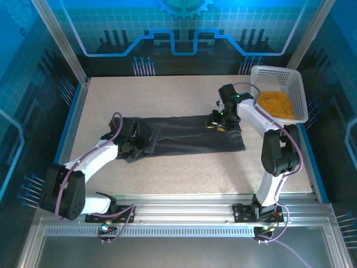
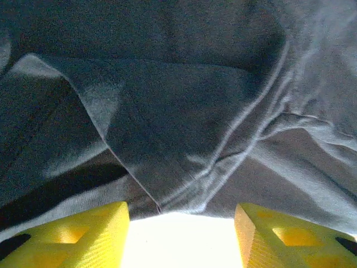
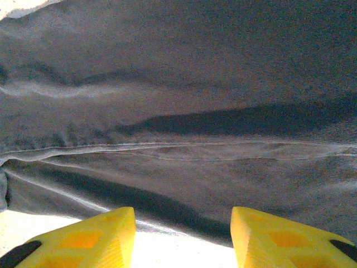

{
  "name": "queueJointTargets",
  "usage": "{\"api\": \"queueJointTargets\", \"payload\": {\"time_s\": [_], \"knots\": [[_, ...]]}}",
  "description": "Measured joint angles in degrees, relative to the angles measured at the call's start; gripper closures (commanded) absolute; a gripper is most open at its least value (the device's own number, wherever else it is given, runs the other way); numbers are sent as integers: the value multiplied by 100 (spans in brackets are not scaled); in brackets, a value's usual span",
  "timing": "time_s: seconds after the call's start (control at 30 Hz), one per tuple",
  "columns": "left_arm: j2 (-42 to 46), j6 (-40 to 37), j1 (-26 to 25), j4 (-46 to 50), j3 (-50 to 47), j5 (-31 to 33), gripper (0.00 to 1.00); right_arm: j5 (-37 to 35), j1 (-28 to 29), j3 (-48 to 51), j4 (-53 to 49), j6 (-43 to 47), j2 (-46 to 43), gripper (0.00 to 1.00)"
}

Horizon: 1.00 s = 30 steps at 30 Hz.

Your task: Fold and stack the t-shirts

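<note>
A dark charcoal t-shirt lies across the middle of the table as a long folded band. My left gripper is above its left end. In the left wrist view this gripper is open, with bare bright table between its yellow fingers and the creased cloth just ahead. My right gripper hovers over the band's far right edge. In its wrist view it is open too, with the shirt's hem in front and nothing between the fingers. An orange-yellow t-shirt lies crumpled in the basket.
The white lattice basket stands at the back right corner, close behind the right arm. Bare speckled tabletop spreads in front of and behind the dark shirt. An aluminium rail runs along the near edge.
</note>
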State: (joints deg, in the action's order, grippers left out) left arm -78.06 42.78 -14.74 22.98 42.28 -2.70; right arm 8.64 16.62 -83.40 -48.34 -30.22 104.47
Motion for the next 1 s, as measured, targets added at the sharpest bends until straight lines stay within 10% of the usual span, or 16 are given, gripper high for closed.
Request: {"api": "queueJointTargets", "payload": {"time_s": [1.0], "knots": [[-426, 188, -348, -688, 76, -299, 62, 87, -2, 107, 50, -4, -188, 51]]}}
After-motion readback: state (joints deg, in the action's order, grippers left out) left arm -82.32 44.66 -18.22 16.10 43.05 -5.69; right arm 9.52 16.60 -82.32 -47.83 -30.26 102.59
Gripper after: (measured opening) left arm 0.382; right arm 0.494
